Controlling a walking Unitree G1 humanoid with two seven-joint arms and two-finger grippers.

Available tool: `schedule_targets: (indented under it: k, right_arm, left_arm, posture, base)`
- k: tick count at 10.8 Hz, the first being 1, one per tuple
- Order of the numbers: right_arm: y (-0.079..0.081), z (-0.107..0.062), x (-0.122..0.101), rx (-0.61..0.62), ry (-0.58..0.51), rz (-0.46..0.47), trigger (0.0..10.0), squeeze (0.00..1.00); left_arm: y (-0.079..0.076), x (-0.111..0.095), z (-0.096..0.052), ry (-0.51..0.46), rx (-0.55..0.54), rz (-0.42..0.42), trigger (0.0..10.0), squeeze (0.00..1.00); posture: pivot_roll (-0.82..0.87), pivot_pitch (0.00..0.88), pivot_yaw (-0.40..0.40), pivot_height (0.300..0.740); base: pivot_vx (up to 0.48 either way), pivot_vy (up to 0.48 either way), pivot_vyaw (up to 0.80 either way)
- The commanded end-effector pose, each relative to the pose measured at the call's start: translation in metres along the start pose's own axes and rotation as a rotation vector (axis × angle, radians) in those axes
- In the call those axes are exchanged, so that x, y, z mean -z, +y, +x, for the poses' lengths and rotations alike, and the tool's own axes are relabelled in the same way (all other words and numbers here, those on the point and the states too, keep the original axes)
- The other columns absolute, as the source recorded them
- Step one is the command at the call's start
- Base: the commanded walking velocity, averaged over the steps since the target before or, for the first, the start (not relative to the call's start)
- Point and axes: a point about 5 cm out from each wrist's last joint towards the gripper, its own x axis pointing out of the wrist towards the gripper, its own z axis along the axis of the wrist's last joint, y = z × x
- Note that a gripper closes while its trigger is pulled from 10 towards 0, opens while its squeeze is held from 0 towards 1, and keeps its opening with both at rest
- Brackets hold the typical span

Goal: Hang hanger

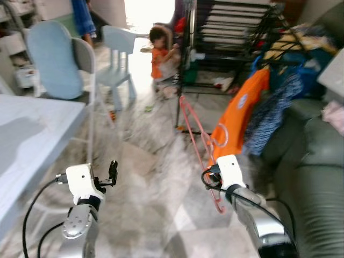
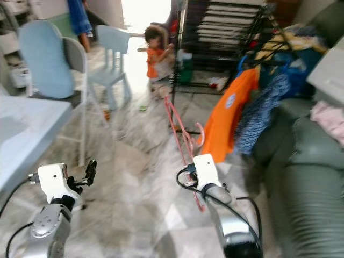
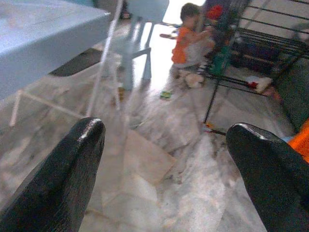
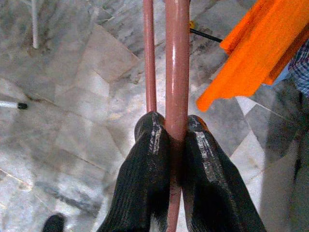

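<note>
My right gripper point(image 4: 176, 125) is shut on the bar of a pink hanger point(image 4: 177, 63). The hanger point(image 1: 194, 134) slants up and away from the gripper over the marble floor, toward a black drying rack point(image 1: 236, 32). An orange garment point(image 1: 239, 115) and a blue patterned one point(image 1: 274, 115) hang from the rack's right side, just right of the hanger. My left gripper point(image 3: 169, 135) is open and holds nothing; it is raised low on the left point(image 1: 113, 171) beside the table.
A pale table point(image 1: 32, 129) stands at the left, with a chair with a light blue cushion point(image 1: 54, 59) behind it. A grey-green sofa point(image 1: 317, 177) runs along the right. A small person in orange point(image 1: 158, 56) sits on the floor by the rack, near a small blue chair point(image 1: 118, 48).
</note>
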Motion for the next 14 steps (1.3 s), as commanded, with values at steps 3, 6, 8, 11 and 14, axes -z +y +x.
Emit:
schedule_targets:
  k: [3,6,8,11,14]
  right_arm:
    - [-0.037,0.007,-0.015,0.206,-0.079,0.102,10.0,0.00]
    - [-0.034,-0.002,0.001,0.215,-0.075,0.121,10.0,0.00]
    - [-0.029,-0.002,0.000,0.201,-0.096,0.129,10.0,0.00]
    - [-0.046,-0.003,-0.005,0.249,-0.104,0.109,10.0,0.00]
    - [-0.051,0.000,-0.001,0.281,-0.074,0.147,10.0,0.00]
  left_arm:
    - [0.007,-0.014,0.007,-0.049,0.022,0.056,10.0,0.00]
    - [0.017,-0.017,0.004,-0.052,-0.009,0.054,10.0,0.00]
    - [0.011,-0.020,0.013,-0.062,0.001,0.033,10.0,0.00]
    - [-0.004,-0.009,0.016,-0.029,0.035,0.015,10.0,0.00]
    - [-0.008,-0.006,0.017,-0.009,0.068,0.014,10.0,0.00]
  posture:
    - [-0.04,0.000,-0.013,0.740]
    - [-0.07,0.000,0.031,0.740]
    - [-0.11,0.000,0.050,0.740]
    - [-0.13,0.000,0.060,0.740]
    - [-0.12,0.000,0.071,0.740]
  base:
    - [0.000,0.000,0.00]
    - [0.102,0.000,0.00]
    - [0.381,0.000,0.00]
    - [0.454,0.000,0.00]
    - [0.455,0.000,0.00]
